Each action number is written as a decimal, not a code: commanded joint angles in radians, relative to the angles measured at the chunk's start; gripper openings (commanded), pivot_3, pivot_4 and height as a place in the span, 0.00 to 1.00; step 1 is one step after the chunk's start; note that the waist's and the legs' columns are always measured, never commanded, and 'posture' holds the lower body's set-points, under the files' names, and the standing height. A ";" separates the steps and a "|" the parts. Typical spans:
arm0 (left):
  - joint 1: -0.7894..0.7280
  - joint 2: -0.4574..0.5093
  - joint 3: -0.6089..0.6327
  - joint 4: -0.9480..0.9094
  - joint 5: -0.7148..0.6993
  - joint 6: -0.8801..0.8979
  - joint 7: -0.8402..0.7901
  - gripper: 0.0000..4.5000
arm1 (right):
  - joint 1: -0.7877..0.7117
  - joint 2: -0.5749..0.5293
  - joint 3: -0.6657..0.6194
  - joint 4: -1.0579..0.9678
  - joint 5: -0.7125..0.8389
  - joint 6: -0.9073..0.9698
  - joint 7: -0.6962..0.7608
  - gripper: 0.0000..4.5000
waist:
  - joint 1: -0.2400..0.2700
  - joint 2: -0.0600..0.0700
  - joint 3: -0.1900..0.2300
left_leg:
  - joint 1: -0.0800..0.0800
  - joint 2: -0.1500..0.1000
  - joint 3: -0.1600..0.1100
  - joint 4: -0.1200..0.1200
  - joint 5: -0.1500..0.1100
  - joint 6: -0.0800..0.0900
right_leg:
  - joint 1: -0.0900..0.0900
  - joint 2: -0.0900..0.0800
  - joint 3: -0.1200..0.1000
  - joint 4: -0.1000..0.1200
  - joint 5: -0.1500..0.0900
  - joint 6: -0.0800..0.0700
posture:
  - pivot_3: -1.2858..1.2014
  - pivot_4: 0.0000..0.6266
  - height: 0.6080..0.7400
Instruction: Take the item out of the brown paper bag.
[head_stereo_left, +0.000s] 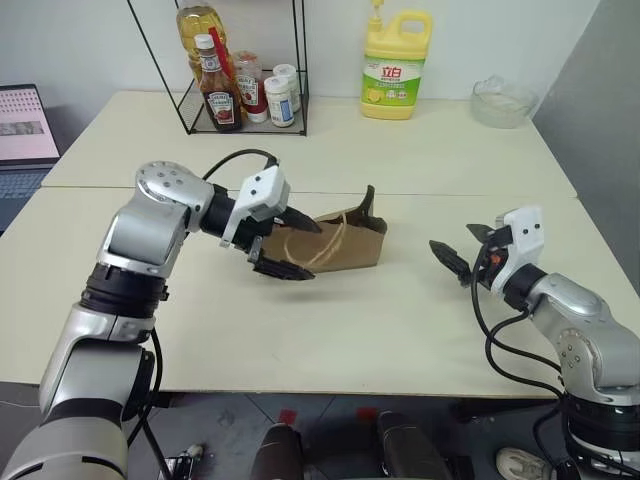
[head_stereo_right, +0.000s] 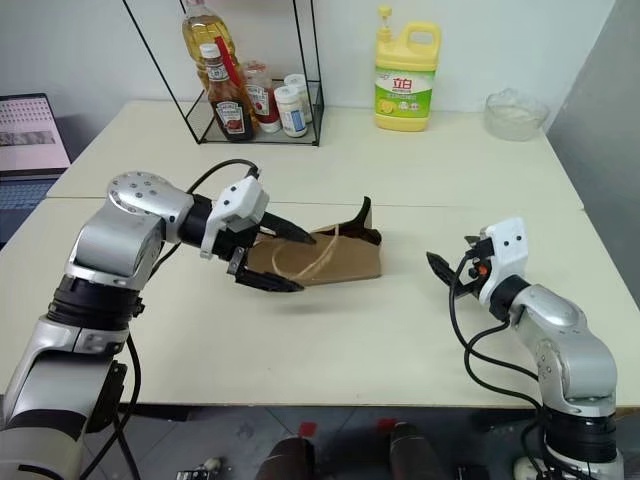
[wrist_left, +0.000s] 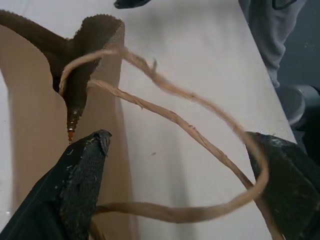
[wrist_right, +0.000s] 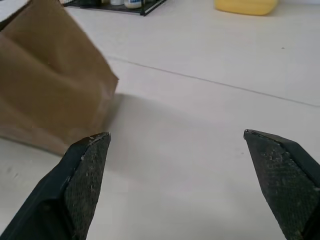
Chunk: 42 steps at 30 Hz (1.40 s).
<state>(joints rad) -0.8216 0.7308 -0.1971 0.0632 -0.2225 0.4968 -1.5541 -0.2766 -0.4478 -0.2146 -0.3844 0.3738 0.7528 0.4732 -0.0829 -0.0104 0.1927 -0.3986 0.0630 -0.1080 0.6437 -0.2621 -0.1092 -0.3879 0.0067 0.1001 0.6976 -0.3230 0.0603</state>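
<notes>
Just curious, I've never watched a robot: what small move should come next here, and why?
Probably close the left tool on the cord handle. Its fingers stand open around that loop, the brown paper bag stands open, and the right tool waits open, apart.

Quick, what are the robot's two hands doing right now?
Left end effector: open, holding nothing, fingers either side of the paper bag's cord handle.
Right end effector: open, empty, beside the bag.

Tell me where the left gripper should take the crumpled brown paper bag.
Probably the twisted tan cord handle: it loops up clear of the standing, open crumpled brown paper bag. The open left gripper already has a finger on each side of it, so closing from the bag's left side looks best.
</notes>
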 joint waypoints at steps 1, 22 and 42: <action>0.060 0.031 -0.007 -0.095 -0.016 0.064 0.042 1.00 | -0.029 -0.019 -0.014 0.016 -0.001 -0.046 -0.004 0.99 | 0.000 0.000 0.000 | 0.000 0.000 0.000 0.000 0.000 0.000 | 0.000 0.000 0.000 0.000 0.000 0.000 | 0.52 0.24 1.00; 0.439 0.054 -0.017 -0.428 -0.210 0.501 0.355 1.00 | -0.067 -0.044 0.013 0.100 -0.005 -0.100 -0.005 0.99 | 0.000 0.001 -0.001 | 0.003 0.000 0.000 0.000 0.001 0.001 | 0.003 0.000 0.001 0.001 0.000 0.000 | 0.52 0.24 1.00; 0.303 0.334 0.186 -0.442 -0.406 0.289 0.101 1.00 | -0.086 -0.085 0.040 0.141 0.005 -0.113 0.043 0.99 | 0.003 0.002 0.000 | 0.001 0.000 0.001 -0.001 0.001 0.001 | 0.000 0.000 0.000 -0.001 0.000 -0.001 | 0.52 0.24 1.00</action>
<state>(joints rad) -0.5032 1.0550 -0.0531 -0.3852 -0.6332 0.8545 -1.4295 -0.3390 -0.5131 -0.1708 -0.2270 0.3741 0.6629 0.5013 -0.0801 -0.0088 0.1928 -0.3978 0.0635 -0.1071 0.6428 -0.2614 -0.1079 -0.3881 0.0069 0.1003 0.6970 -0.3236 0.0592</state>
